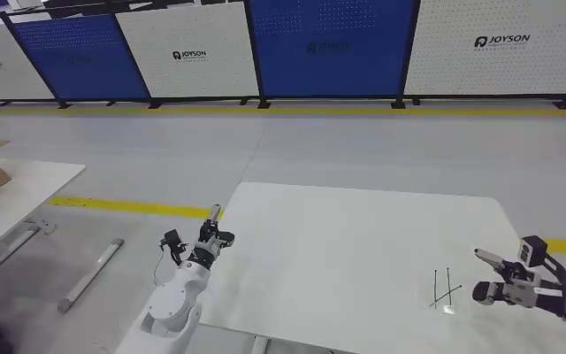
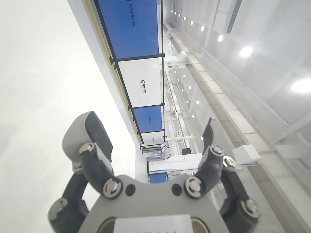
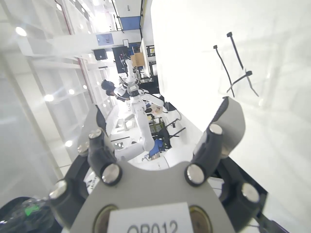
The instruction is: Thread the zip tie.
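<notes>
Right gripper (image 3: pixel 161 107), spread and empty, sits just right of three zip ties (image 3: pixel 235 48); left gripper (image 2: pixel 150 120), also spread, is at the table (image 1: pixel 354 257)'s left edge.

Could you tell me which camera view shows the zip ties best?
The right wrist view: zip ties lie crossed, heads distinct. The top view renders them as thin lines; the left wrist view faces elsewhere.
</notes>
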Robot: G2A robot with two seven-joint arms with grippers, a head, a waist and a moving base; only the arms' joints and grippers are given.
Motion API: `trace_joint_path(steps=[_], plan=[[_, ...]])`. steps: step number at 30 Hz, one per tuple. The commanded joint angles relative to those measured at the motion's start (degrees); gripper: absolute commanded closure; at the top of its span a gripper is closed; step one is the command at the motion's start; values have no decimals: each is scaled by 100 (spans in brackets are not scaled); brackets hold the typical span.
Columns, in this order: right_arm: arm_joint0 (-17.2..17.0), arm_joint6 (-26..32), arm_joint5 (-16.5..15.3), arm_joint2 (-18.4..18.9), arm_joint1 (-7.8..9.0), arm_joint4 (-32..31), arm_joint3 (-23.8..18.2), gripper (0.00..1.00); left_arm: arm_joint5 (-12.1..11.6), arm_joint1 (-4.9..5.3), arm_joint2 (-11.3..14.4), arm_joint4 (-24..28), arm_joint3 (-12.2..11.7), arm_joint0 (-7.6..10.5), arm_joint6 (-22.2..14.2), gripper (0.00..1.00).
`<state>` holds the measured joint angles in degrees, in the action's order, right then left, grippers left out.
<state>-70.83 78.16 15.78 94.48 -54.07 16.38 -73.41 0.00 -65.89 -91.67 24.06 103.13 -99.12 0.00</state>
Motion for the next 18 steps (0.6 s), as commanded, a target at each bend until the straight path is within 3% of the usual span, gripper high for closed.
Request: trace_joint_path(steps=[1,5,11,18], plan=[[16,39,140,75,27,130,95,0,0,0,0,0,0,0,0,0],[11,-77,367,113,77,30,238,0,0,0,0,0,0,0,0,0],[91,-336,371,-213,115,-420,496,0,0,0,0,0,0,0,0,0],[183,-305,338,-345,128,-398,596,0,0,0,0,0,0,0,0,0]])
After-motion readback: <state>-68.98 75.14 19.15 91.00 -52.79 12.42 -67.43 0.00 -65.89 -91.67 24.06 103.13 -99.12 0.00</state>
